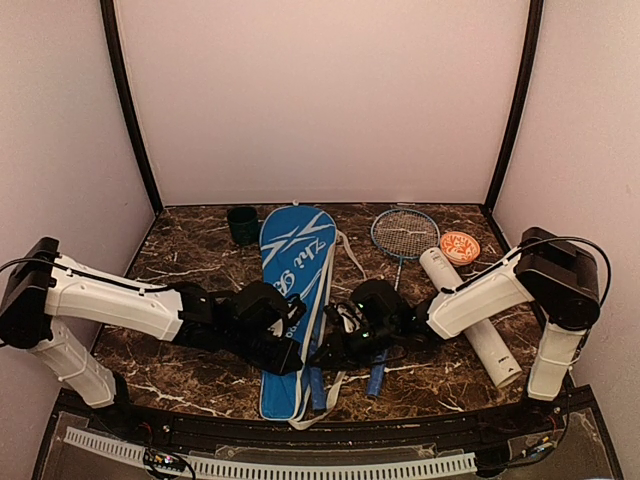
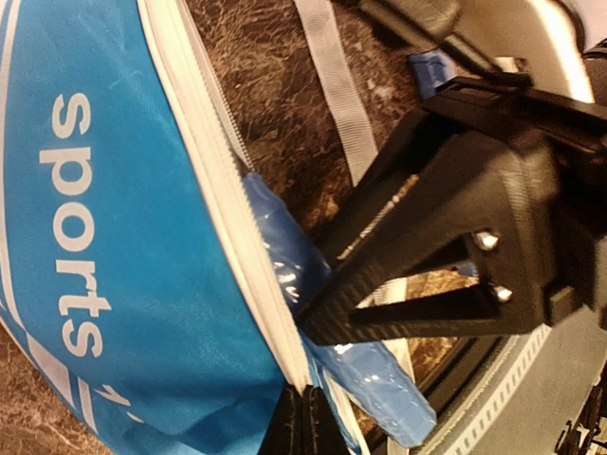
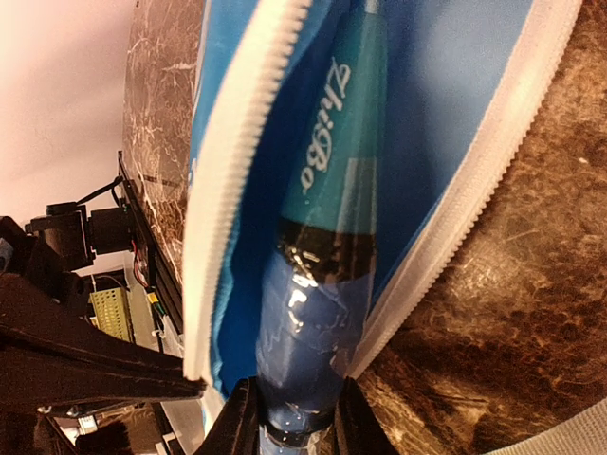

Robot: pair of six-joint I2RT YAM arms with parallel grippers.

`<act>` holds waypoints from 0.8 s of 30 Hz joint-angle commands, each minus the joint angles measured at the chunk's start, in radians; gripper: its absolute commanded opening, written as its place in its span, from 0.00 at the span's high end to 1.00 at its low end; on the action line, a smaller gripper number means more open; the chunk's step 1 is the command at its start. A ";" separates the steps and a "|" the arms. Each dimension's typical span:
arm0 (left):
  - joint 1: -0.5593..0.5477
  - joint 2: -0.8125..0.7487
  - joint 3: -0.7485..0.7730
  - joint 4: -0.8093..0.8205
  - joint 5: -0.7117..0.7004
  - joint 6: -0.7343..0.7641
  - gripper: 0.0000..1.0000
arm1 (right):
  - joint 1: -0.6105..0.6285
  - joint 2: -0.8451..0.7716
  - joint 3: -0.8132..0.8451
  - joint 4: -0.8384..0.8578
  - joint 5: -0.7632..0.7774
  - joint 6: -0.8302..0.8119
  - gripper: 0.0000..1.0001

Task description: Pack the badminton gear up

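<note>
Blue racket bag (image 1: 298,255) lies lengthwise, wide end pointing away.

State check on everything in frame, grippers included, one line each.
racket bag, flat on table, near end unzipped
first racket, shaft inside the bag, handle at the opening
second racket, flat on table right of the bag, unpacked
white tube, on its side
orange disc, flat by the tube
dark cup, upright
left gripper, shut on bag edge
right gripper, shut on first racket's handle
</note>
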State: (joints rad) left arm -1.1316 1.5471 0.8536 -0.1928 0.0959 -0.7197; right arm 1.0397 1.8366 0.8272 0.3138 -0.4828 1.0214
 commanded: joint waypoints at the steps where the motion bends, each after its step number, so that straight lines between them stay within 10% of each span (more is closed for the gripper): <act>1: -0.012 -0.078 -0.037 0.035 0.061 -0.022 1.00 | 0.006 0.002 0.046 0.098 -0.006 -0.040 1.00; 24: -0.011 -0.140 -0.120 0.207 0.160 -0.078 1.00 | 0.014 0.154 0.086 0.403 -0.044 0.143 0.98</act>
State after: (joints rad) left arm -1.1263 1.4513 0.7540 -0.0578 0.1616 -0.7757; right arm 1.0557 1.9450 0.8810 0.4397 -0.5255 1.1286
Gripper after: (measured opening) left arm 0.007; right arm 0.216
